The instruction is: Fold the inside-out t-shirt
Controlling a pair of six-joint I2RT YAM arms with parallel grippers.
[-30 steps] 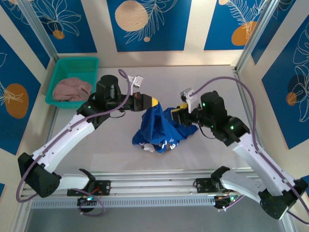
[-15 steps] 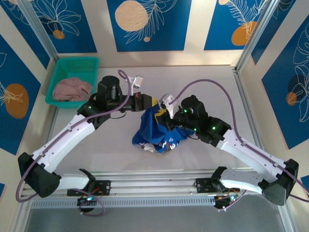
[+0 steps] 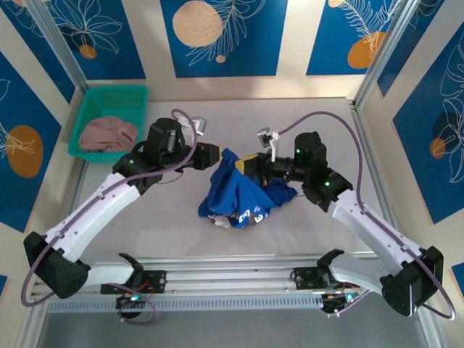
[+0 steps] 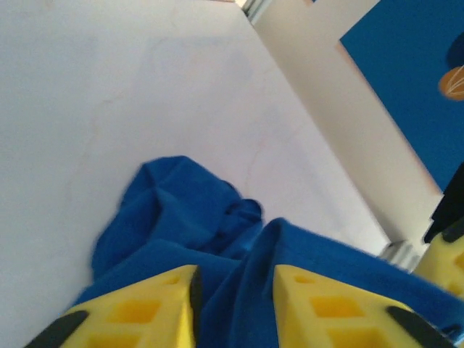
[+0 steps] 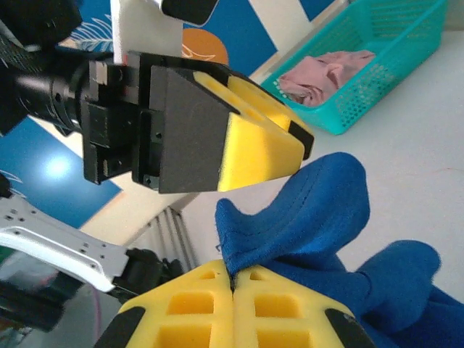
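The inside-out t-shirt [image 3: 239,196] is a royal-blue bunched heap at the middle of the table, with one corner lifted. My right gripper [image 3: 249,165] is shut on that lifted corner. In the right wrist view the hem is pinched between its yellow pads [image 5: 233,275], and the t-shirt [image 5: 319,210] droops away from them. My left gripper [image 3: 215,154] hangs just left of the lifted corner. Its jaws stand apart, and a ridge of the t-shirt [image 4: 181,206] runs under the gap of this gripper [image 4: 234,274]. The left gripper's fingers [image 5: 257,148] hover just above the cloth, apart from it.
A teal basket [image 3: 135,94] holding a dusty-pink garment [image 3: 109,133] stands at the back left, also seen as the basket [image 5: 391,51] in the right wrist view. The grey table [image 3: 159,217] is bounded by metal posts and patterned walls; an aluminium rail [image 3: 232,270] runs along the near edge.
My left gripper has opened, let go of the shirt's raised corner and drawn back slightly left. My right gripper came in, shut on that corner, and now holds it up.
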